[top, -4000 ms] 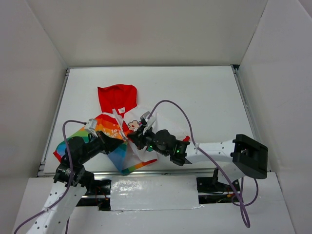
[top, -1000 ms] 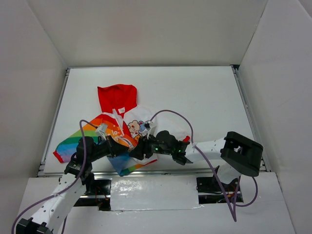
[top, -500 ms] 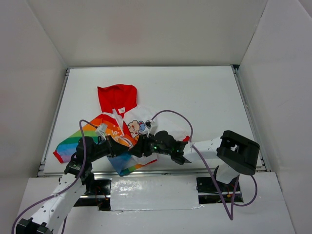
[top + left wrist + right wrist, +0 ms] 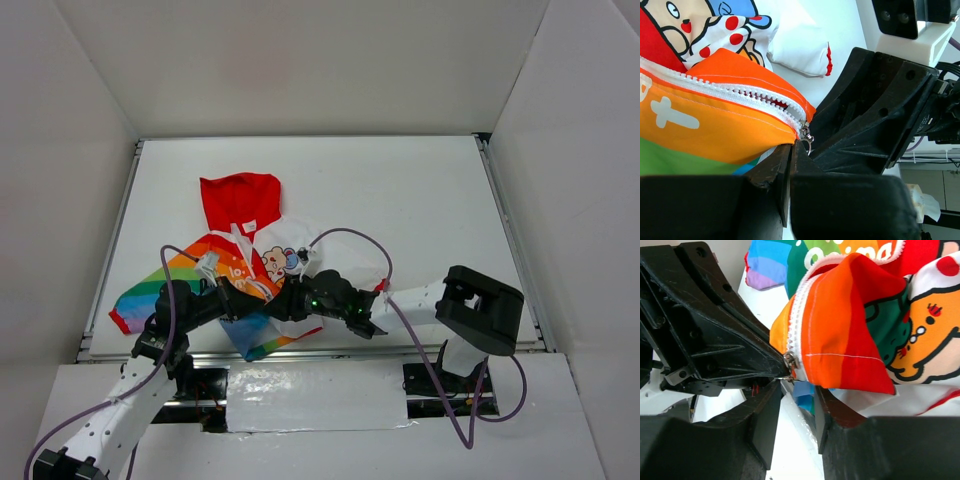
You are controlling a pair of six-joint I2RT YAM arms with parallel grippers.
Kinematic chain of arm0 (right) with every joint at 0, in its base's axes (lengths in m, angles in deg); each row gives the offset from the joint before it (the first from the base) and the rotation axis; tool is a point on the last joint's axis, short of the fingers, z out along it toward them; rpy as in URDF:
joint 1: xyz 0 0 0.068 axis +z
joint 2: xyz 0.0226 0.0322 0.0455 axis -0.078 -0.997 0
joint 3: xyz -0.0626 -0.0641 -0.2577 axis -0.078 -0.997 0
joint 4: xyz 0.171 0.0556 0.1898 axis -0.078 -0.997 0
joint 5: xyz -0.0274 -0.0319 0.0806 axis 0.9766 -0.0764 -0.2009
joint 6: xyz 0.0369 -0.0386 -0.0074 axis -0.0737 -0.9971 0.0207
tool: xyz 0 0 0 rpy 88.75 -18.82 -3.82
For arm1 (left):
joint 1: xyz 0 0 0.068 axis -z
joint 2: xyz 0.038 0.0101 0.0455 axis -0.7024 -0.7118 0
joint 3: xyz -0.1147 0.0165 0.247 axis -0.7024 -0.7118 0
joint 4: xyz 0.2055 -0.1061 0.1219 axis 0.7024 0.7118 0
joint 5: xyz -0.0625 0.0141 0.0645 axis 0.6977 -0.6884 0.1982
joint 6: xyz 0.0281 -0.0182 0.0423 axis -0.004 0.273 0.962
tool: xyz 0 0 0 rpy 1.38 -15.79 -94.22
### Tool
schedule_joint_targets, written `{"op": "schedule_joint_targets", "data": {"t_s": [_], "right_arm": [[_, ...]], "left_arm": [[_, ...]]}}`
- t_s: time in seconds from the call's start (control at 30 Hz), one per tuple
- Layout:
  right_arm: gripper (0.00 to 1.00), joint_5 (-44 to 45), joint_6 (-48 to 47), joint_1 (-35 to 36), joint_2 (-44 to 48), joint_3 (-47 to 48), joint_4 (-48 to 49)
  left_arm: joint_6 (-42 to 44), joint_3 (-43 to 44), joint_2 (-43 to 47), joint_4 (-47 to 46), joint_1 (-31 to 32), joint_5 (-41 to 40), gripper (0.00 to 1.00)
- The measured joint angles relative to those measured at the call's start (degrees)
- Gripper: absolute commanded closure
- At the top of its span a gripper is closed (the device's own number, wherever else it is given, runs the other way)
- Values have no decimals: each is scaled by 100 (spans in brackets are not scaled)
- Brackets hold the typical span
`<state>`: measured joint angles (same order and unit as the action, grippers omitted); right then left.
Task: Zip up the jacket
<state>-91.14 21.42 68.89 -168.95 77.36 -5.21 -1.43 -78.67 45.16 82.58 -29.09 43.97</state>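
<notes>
The jacket (image 4: pixel 235 265) lies on the white table (image 4: pixel 420 200), toward its near left part, with the red hood (image 4: pixel 240 203) pointing to the far side. The rainbow-striped half (image 4: pixel 165 285) spreads to the left, its sleeve running out toward the table's left edge. The white half with cartoon animals (image 4: pixel 285 258) lies to the right, partly under the arms. A white sleeve (image 4: pixel 800 50) with a red edge rests beside it. At the front, the hem is bunched and raised off the table.

The left arm (image 4: pixel 190 305) reaches in from the left and the right arm (image 4: pixel 350 300) from the right, and they meet nose to nose over that hem. The left arm's jaws are pressed fully together — pinching the orange edge of the jacket right at the lower end of the zip teeth (image 4: pixel 730 90). The metal slider (image 4: pixel 804 131) sits at that bottom end, just beside the tips, its small pull hanging next to them. Two white rows of teeth run up from it, with a narrow gap between them just above the slider.

The right arm's jaws stand apart — the slider and its pull lie just off their tips, and a fold of blue cloth (image 4: pixel 802 392) shows in the gap. Nothing is clamped between them.
</notes>
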Motion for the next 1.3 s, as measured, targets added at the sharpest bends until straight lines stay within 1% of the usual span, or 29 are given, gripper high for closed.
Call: {"op": "schedule_joint_targets", "data": {"t_s": [0.2, 0.33, 0.37, 0.5, 0.63, 0.67, 0.7, 0.77, 0.8, 0.93, 1.0, 1.07, 1.13, 1.17, 1.27, 1.3], "right_arm": [[62, 63, 66, 59, -2, 31, 83], [50, 146, 116, 70, -2, 28, 129], [48, 166, 133, 70, -2, 28, 131], [48, 234, 151, 85, -2, 24, 177], [58, 262, 175, 107, -2, 22, 254], [59, 264, 181, 109, -2, 22, 275], [64, 280, 197, 111, -2, 22, 310], [68, 319, 221, 111, -2, 17, 345], [70, 330, 227, 111, -2, 13, 350], [71, 367, 236, 111, -2, -22, 389], [75, 372, 236, 111, 0, -39, 426], [76, 391, 243, 111, 0, -72, 459], [79, 411, 251, 111, 0, -92, 470], [84, 424, 251, 114, 0, -98, 468], [86, 476, 258, 122, 2, -129, 466], [91, 490, 258, 122, 4, -131, 466]], "left_arm": [[-4, 0, 4, -17, 0, 2, 100], [-11, 0, 7, -74, -2, -7, 100], [-11, 0, 4, -87, -2, -9, 100], [-13, 0, 4, -101, -2, -7, 100], [-13, 0, 4, -105, -2, -17, 100], [-13, 0, 4, -105, -2, -17, 100], [-11, 0, 4, -101, -2, -20, 100], [-11, 0, 4, -103, -4, -42, 100], [-11, 0, 4, -103, -4, -55, 100], [-11, 0, 4, -103, -7, -72, 100], [-9, 0, 4, -103, -7, -72, 100], [-9, 0, 2, -98, -7, -79, 100], [-7, 0, -2, -101, -7, -81, 100], [-9, 0, -2, -105, -7, -79, 100], [-9, 0, -2, -109, -4, -66, 100], [-9, 0, -7, -109, -4, -66, 100]]}}
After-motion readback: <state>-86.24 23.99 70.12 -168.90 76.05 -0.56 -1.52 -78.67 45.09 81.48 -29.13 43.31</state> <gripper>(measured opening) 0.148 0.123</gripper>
